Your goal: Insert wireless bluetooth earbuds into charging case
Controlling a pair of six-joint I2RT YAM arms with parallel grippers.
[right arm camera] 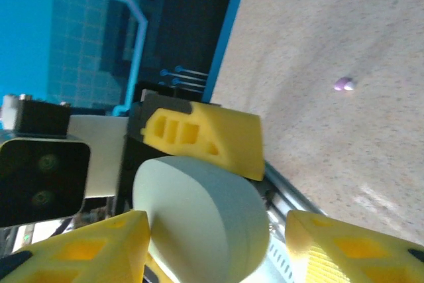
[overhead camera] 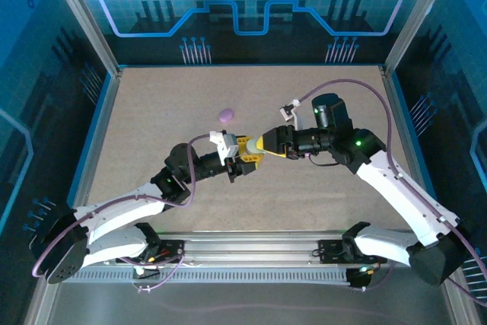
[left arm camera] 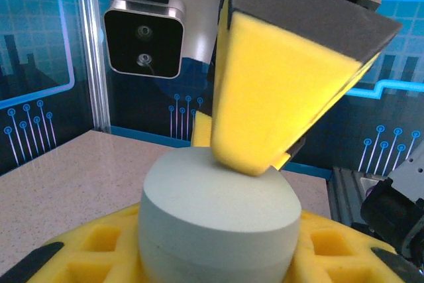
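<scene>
Mint-green and pebble-shaped, the charging case (left arm camera: 218,220) sits clamped in the left gripper (overhead camera: 245,159), whose yellow foam pads (left arm camera: 99,256) press against it from both sides in the left wrist view. The case looks closed, with a faint seam running round its body. The two arms meet over the middle of the table (overhead camera: 152,112), and the right gripper (overhead camera: 262,144) faces the left one almost nose to nose. The right gripper's jaws stand apart on either side of the case and have not closed on it. In the right wrist view one of its yellow fingers (right arm camera: 86,250) lies against the case's side, while the other (right arm camera: 351,250) stands clear of it with a gap between. From the left wrist view, the tip of a right finger (left arm camera: 278,84) rests on the domed top of the case. A small purple rounded piece (overhead camera: 226,114) lies on the table beyond the grippers, toward the far side and a little left of centre, apart from both arms. It is too small to tell whether it is a bud or a case.
</scene>
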